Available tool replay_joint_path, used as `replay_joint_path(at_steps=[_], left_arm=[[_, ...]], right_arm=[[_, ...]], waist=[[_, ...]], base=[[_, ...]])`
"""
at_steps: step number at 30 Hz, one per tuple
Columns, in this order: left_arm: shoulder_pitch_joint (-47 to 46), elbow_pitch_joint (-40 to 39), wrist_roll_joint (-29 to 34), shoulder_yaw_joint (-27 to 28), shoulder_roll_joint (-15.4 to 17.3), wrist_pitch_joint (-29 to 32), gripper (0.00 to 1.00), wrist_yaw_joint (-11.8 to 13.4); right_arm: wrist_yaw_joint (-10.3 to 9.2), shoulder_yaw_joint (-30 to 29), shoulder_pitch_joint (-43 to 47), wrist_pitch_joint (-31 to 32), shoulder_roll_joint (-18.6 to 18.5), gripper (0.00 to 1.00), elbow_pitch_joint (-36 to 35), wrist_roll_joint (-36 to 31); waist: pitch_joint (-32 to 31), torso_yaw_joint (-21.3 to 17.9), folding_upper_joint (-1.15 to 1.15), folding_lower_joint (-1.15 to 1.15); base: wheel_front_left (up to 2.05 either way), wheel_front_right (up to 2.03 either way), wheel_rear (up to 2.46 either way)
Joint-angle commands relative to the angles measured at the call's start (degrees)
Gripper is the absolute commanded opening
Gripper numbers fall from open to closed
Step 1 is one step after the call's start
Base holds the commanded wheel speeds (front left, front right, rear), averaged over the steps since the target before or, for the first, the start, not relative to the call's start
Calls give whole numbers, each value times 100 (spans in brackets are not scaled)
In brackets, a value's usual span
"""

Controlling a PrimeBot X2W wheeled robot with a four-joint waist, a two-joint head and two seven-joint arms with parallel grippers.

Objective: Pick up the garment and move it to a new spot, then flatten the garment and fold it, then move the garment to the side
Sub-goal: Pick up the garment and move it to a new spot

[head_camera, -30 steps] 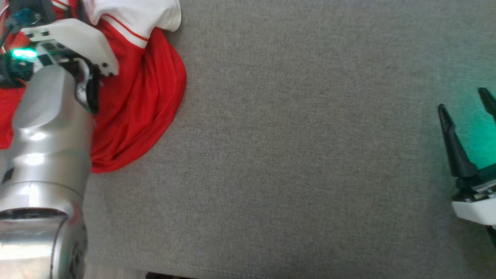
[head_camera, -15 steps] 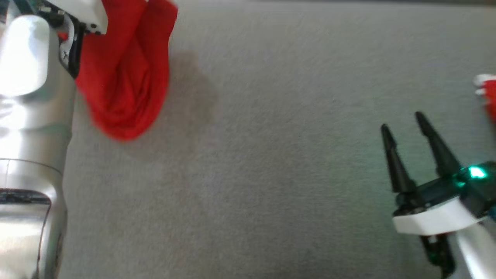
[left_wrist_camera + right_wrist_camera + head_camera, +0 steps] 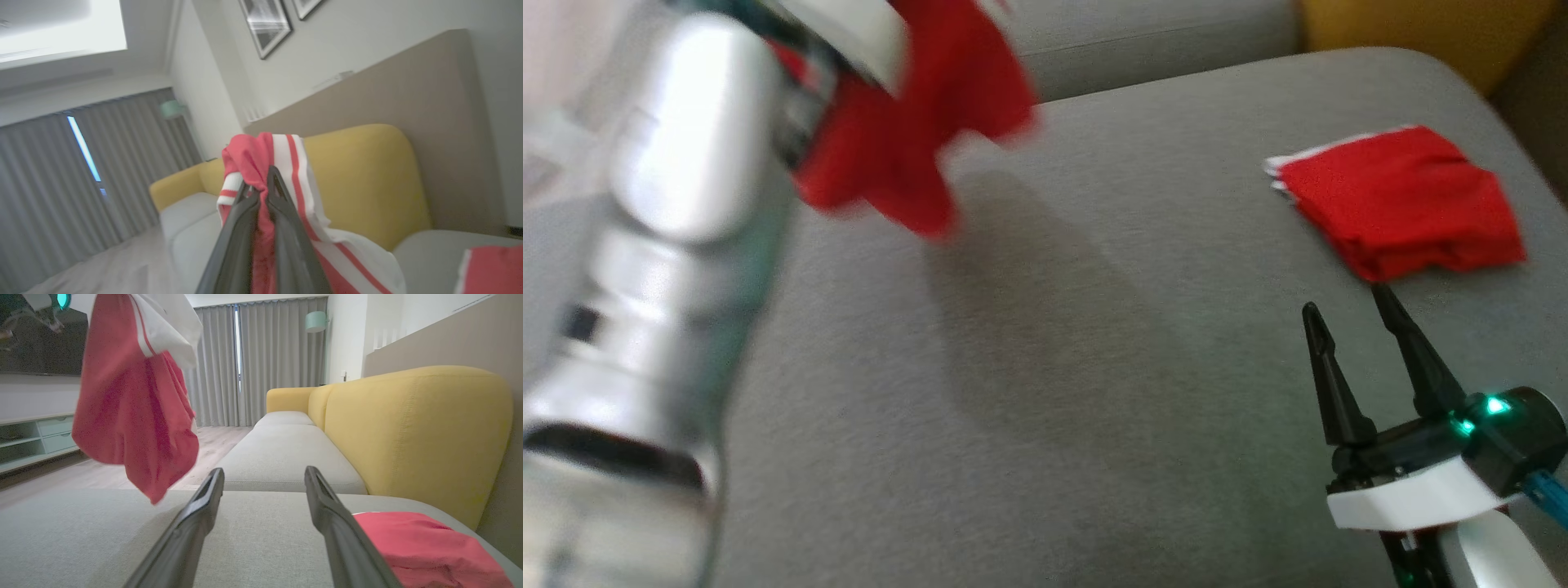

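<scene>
Pinching the white-striped garment (image 3: 250,155): left gripper (image 3: 260,182).

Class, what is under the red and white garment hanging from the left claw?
Under the garment lies bare grey sofa cushion with its shadow. In the head view it covers a patch of that cushion.

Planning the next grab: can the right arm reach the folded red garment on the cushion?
Probably yes: the open right gripper sits just short of the folded garment, with nothing between them.
</scene>
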Motion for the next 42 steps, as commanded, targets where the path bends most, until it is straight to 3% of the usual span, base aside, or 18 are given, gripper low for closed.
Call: replay_joint_path(at_steps=[1, 6, 11, 12, 13, 16, 20, 21, 25, 30, 34, 42], left_arm=[[97, -223, -68, -31, 159, 53, 0, 10], [1284, -558, -52, -1164, 91, -120, 0, 10], [2764, -292, -166, -1652, -329, -857, 0, 200], [3009, -244, -235, -1709, -422, -962, 45, 232], [3221, -237, -317, -1741, -496, -1052, 100, 265], [3700, -391, -377, -1919, -599, -1177, 100, 354], [4372, -1180, -382, -1517, -625, -1194, 100, 886], [4372, -1180, -382, -1517, -625, -1194, 100, 886], [5151, -1873, -264, -875, -563, -1195, 100, 1349], [5912, -2652, -58, -25, -418, -1196, 100, 1745], [6382, -3026, 134, 437, -311, -1196, 100, 1846], [7147, -3499, 403, 1073, -314, -1197, 100, 1821]], right_arm=[[-4, 102, -66, -36, 8, 100, -211, -11], [-4, 146, -99, -36, 99, 100, -204, 30], [-4, 185, -126, -36, 190, 100, -72, 62], [-4, 180, -116, -36, 200, 100, -39, 63], [-4, 162, -100, -36, 214, 100, -8, 68], [-4, 80, -12, -36, 230, 100, 115, 90], [-4, -83, 159, -36, 261, 100, 312, 124], [-4, -83, 159, -36, 261, 100, 312, 124], [-4, -356, 384, -36, 324, 100, 429, 110], [-4, -720, 624, -36, 464, 100, 493, 49], [-4, -843, 736, -36, 558, 100, 549, -8], [-4, -980, 1083, -36, 658, 100, 605, -154]], waist=[[-16, -307, -1, 1], [243, -527, -1, 1], [401, -637, -1, 1], [406, -621, -1, 1], [395, -593, -1, 1], [272, -420, -1, 1], [-49, -86, -1, 1], [-49, -86, -1, 1], [-354, 367, -1, 1], [-595, 849, -1, 1], [-729, 1023, -1, 1], [-929, 1188, -1, 1]], base=[[0, 0, 0], [0, 0, 0], [0, 0, 0], [0, 0, 0], [0, 0, 0], [0, 0, 0], [0, 0, 0], [0, 0, 0], [0, 0, 0], [0, 0, 0], [0, 0, 0], [0, 0, 0]])
